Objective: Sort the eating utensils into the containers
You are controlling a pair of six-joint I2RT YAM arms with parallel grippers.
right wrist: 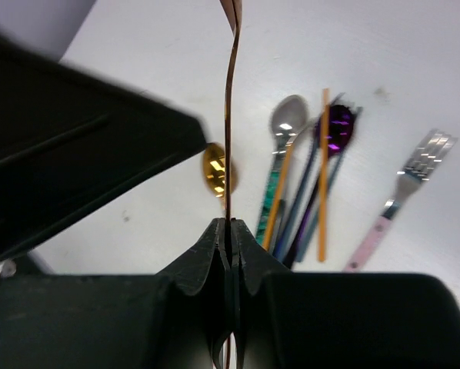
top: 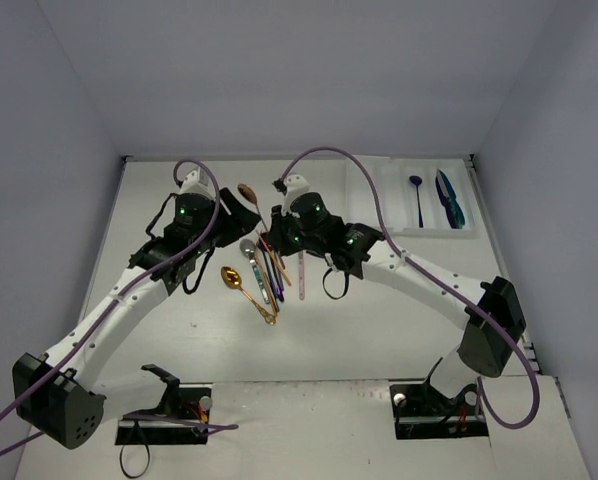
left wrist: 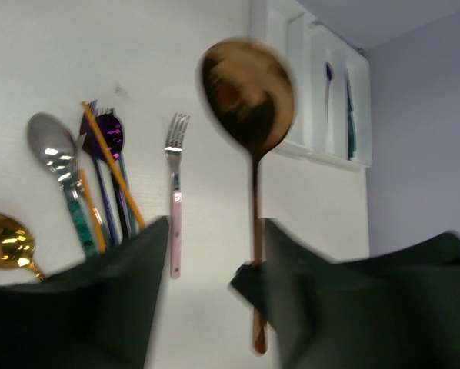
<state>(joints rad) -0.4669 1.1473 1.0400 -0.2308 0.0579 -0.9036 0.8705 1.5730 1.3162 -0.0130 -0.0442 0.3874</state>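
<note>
The copper spoon [left wrist: 249,92], gripped at its handle by the closed right pincer [right wrist: 230,231] above the bench [top: 379,330] while the left pincer [left wrist: 216,238] is spread open, should be carried level to the tray [top: 399,190] at three o'clock.

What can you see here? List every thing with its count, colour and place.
copper spoon: one, copper, held up by its handle.
gold spoon: one, gold, left of pile.
silver spoon: one, teal handle, in pile.
purple spoon: one, purple, in pile.
orange sticks: two, orange, in pile.
fork: one, silver, pink handle, beside pile.
tray: one, white, far right corner.
dark spoon: one, blue-purple, in tray.
teal utensils: count unclear, teal-blue, in tray.
left gripper: black, open, either side of copper spoon's handle.
right gripper: black, shut on copper spoon.
</note>
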